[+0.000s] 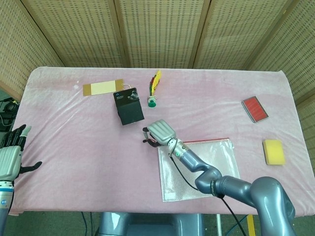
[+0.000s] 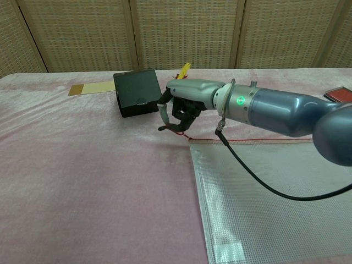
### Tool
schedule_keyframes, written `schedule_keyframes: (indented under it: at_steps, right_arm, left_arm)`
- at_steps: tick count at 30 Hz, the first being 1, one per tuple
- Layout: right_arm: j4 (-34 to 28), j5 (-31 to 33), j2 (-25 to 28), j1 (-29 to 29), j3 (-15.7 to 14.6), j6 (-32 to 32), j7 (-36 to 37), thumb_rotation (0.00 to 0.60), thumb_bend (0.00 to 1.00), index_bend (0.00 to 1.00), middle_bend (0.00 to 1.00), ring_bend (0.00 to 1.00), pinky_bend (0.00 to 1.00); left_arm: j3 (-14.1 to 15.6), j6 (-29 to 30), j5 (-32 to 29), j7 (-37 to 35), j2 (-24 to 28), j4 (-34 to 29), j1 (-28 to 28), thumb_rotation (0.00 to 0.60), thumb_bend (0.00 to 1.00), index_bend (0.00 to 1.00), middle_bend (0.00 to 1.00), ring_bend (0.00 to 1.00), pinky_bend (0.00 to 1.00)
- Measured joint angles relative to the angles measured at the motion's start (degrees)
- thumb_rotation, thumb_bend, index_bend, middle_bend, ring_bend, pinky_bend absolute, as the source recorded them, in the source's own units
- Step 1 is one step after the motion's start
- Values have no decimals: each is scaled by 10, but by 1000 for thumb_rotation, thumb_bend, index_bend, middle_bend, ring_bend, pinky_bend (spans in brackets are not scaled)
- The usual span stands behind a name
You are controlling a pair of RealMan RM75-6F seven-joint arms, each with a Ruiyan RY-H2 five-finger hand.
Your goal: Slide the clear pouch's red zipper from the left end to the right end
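From the head view, a pink, plush, slightly wrinkled cloth covers the table (image 1: 74, 132), backed by woven rattan-patterned screen panels (image 1: 157, 32). The flat, rectangular clear pouch of fine mesh-textured plastic (image 1: 199, 169) lies near the front edge, a little right of centre, with its thin red zipper track (image 1: 206, 141) running along the far edge. The right hand (image 1: 157, 133), grey with dark fingers, sits at the pouch's left far corner with its fingers curled downward; the pull itself is too small to make out here. The left hand (image 1: 11, 157) hangs off the table's left edge, fingers spread and holding nothing. Farther back stand a matte black box (image 1: 129, 108) with a small pale label too small to read, a flat tan and cream card (image 1: 102, 88), and a shuttlecock-like toy with a green base and yellow and red feathers (image 1: 153, 92). At the right lie a red rectangular tin with a grey rim (image 1: 254, 108) and a yellow sponge block (image 1: 273, 151).

In the chest view, the right hand (image 2: 179, 110) is seen from the side, its fingers (image 2: 165, 118) pinched together around a small red pull tab (image 2: 184, 133) just off the pouch's (image 2: 264, 203) left far corner. The zipper track (image 2: 247, 141) stretches rightward from there. The arm's smooth grey shell shows a lit green dot. The black box (image 2: 137, 99) and tan card (image 2: 93, 88) stand behind.
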Motion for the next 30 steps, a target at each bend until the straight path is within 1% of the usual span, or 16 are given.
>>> schedule_keyframes:
  at_steps: [2,7,15,19,24,25,26,27,28,30]
  right_arm:
    - [-21,9,10,2,13,0,-2,600,682,729,988,963,1000]
    - [-68,57,30,13,46,-1,-32,600,684,728,988,963,1000]
    - [-98,145,33,51,89,2,-117,600,686,728,987,963,1000]
    - [-113,179,31,68,103,11,-146,600,686,728,988,963,1000]
    - [-134,217,31,77,107,28,-178,600,686,728,988,963,1000]
    - [-136,222,32,78,107,31,-184,600,686,728,988,963,1000]
    - [-138,226,32,79,106,34,-189,600,686,728,988,963,1000]
    - [-141,232,32,80,106,39,-195,600,686,728,988,963,1000]
    - [-143,236,32,81,105,42,-199,600,686,728,988,963,1000]
    - [-147,245,31,83,103,50,-209,600,686,728,987,963,1000]
  left_arm:
    - [0,-4,-1,-7,2,1,-1,600,0,0,0,0,0]
    - [-1,-15,-4,-26,8,4,-4,600,0,0,0,0,0]
    - [-2,-29,-7,-48,16,9,-8,600,0,0,0,0,0]
    - [-3,-34,-7,-57,17,12,-11,600,0,0,0,0,0]
    - [-7,-55,-7,-73,12,18,-25,600,0,0,10,2,0]
    - [-9,-59,-6,-78,11,19,-28,600,0,0,43,22,10]
    - [-12,-64,-6,-86,9,20,-33,600,0,0,131,90,60]
    - [-14,-68,-5,-93,7,20,-37,600,0,0,272,205,165]
    - [-17,-73,-5,-101,6,20,-41,600,0,0,382,305,269]
    - [-24,-87,-2,-124,2,20,-53,600,0,11,688,592,605]
